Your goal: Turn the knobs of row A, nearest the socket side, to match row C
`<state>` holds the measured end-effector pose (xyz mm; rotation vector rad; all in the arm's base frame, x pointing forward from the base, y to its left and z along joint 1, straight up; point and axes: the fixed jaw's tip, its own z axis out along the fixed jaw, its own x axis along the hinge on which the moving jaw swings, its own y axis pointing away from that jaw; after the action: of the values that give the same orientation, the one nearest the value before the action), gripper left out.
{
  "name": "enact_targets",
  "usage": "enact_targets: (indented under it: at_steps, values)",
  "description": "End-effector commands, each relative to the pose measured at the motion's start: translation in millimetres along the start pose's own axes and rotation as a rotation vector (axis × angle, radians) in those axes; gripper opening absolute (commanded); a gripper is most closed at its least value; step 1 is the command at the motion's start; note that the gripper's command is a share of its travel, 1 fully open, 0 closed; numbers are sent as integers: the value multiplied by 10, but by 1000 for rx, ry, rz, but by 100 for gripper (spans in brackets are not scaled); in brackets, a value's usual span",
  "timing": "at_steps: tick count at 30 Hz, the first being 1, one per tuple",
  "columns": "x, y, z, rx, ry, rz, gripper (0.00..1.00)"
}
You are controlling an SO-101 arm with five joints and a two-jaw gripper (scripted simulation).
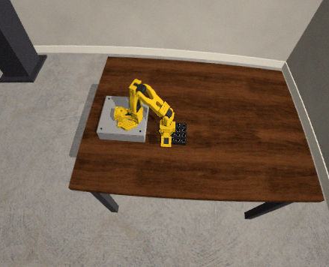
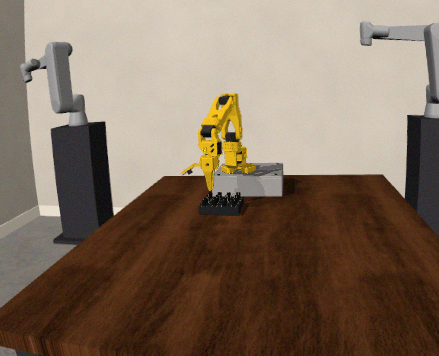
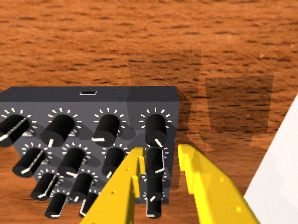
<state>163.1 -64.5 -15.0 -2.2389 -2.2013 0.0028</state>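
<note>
The black knob box (image 1: 180, 133) lies on the wooden table beside the arm's base; it also shows in the exterior view (image 2: 221, 205). In the wrist view the box (image 3: 90, 145) has its socket (image 3: 88, 92) on the far side, so row A is the top row there. My gripper (image 3: 160, 149) points down over the right-hand column, its yellow fingers either side of the second-row knob (image 3: 154, 161), just below the row A knob (image 3: 156, 127). The fingers stand open, and I see a gap on both sides of that knob. The gripper also shows in the top and exterior views (image 1: 169, 137) (image 2: 210, 190).
The arm stands on a grey base block (image 1: 122, 124) left of the box. Two grey arms on dark pedestals (image 2: 79, 175) (image 2: 429, 170) stand off the table at either side. The table edge is far from the box.
</note>
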Motion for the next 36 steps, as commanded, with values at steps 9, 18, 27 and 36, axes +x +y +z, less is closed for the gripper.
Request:
enact_targets:
  at_steps: [9,18,27,36]
  values:
    - [-12,3,132,-1,1,13,10]
    - [-11,-1,202,-1,1,13,10]
    - [-10,-4,207,-1,1,13,10]
    - [-3,-21,225,-1,1,13,10]
